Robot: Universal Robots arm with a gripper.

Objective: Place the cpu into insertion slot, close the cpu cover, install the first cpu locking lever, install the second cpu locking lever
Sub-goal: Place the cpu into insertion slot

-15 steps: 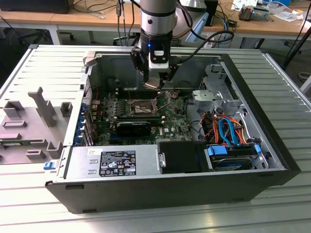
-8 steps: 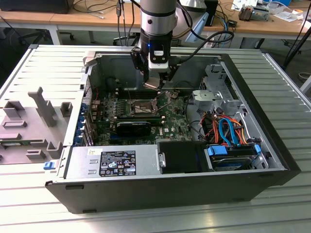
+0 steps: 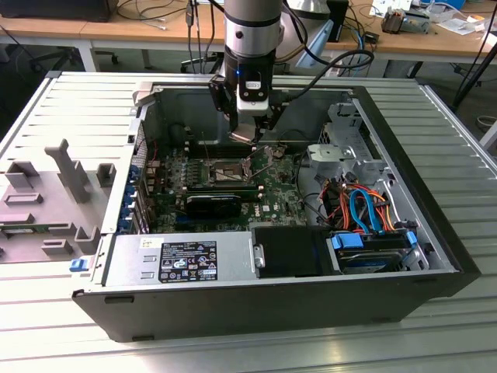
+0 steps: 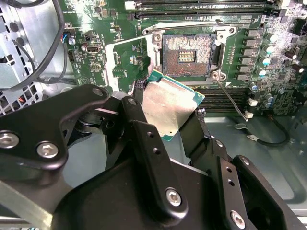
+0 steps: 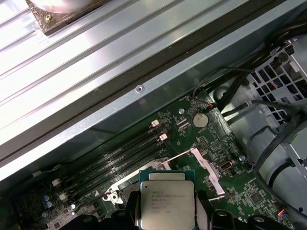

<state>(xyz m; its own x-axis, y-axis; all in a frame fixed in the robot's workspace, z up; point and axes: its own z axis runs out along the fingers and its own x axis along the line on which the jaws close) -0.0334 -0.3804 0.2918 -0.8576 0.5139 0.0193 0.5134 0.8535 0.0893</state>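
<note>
Scene: an open computer case (image 3: 272,307) lies open side up on a ribbed metal table (image 3: 70,101), and my arm reaches down into it from above.
My gripper: my gripper (image 3: 245,134) hangs over the green motherboard (image 3: 279,194). Its black fingers (image 4: 144,136) are pressed in on two opposite edges of the cpu, pinching it between them.
The cpu: the cpu (image 4: 170,108) is in my grasp, lifted clear of the board, its silver-grey top facing both wrist cameras. In the second wrist view it sits tilted, one corner close to the socket but apart from it.
Insertion slot: the insertion slot (image 4: 188,55) lies bare, its field of contacts exposed inside the silvery rim.
Cpu cover: the cpu cover (image 4: 109,64) is swung open to one side of the slot, with green board showing through its square window.
Lever: a thin wire lever (image 4: 233,99) slants away from one corner of the slot, latched to nothing.
Beside the socket: long black memory slots (image 5: 120,153) run along the board between the socket and the case wall; a coin cell battery (image 5: 200,119) sits near their end.
Elsewhere in the case: a labelled power supply (image 3: 182,260) lines the near wall, and orange and blue cables (image 3: 365,210) crowd the drive bay at the exterior view's right.
On the table: a grey moulded fixture (image 3: 46,202) rests outside the case at the exterior view's left.
</note>
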